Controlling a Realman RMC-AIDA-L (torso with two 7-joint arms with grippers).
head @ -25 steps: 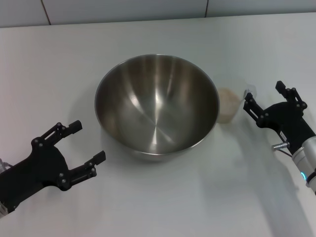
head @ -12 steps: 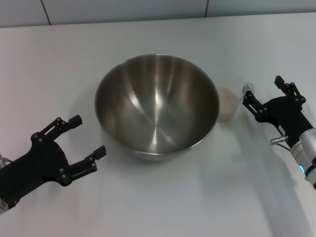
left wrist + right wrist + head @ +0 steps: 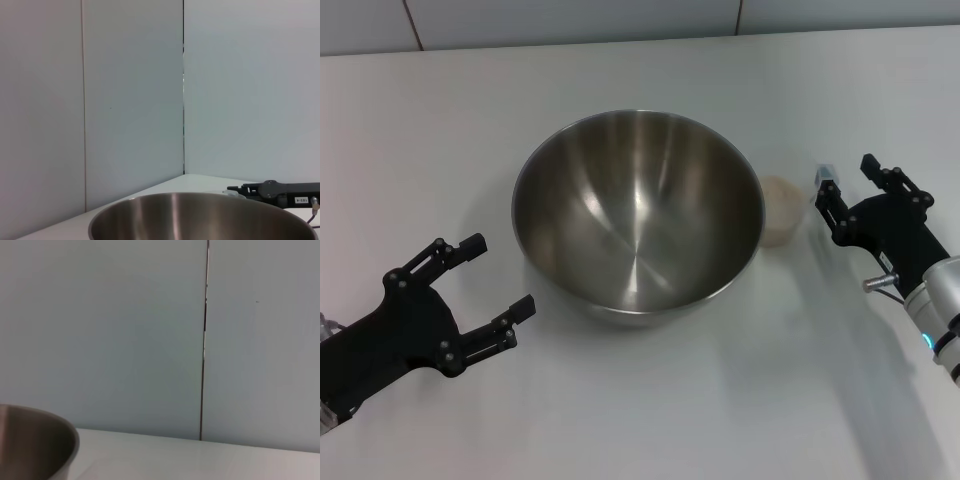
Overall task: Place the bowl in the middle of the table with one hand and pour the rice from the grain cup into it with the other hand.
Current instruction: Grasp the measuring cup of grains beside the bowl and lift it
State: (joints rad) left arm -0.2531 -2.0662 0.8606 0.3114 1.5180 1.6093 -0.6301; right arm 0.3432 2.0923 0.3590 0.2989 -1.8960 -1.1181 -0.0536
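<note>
Right now the big round stainless-steel mixing bowl (image 3: 638, 218) sits upright near the middle of the plain white tabletop (image 3: 620, 400), its shiny inside bare. Tucked against the bowl's rim on the robot's right side stands the small clear plastic grain cup (image 3: 782, 210), upright, with a pale heap of beige rice (image 3: 780, 194) showing inside it; the bowl's bulging wall partly hides the cup's near side. The black two-pronged right gripper (image 3: 850, 187) hovers just beside the cup on its outer side, prongs spread apart and pointing toward it, not touching as far as I can see. The black left gripper (image 3: 495, 283) hangs low over the table on the bowl's other side, a little apart from it, prongs also splayed wide and holding nothing. Behind the table runs a pale grey panelled wall (image 3: 570, 20) with thin dark seams. From the left wrist view the bowl's rim (image 3: 200, 210) fills the foreground, with the other arm's dark fingers (image 3: 270, 189) beyond it.
</note>
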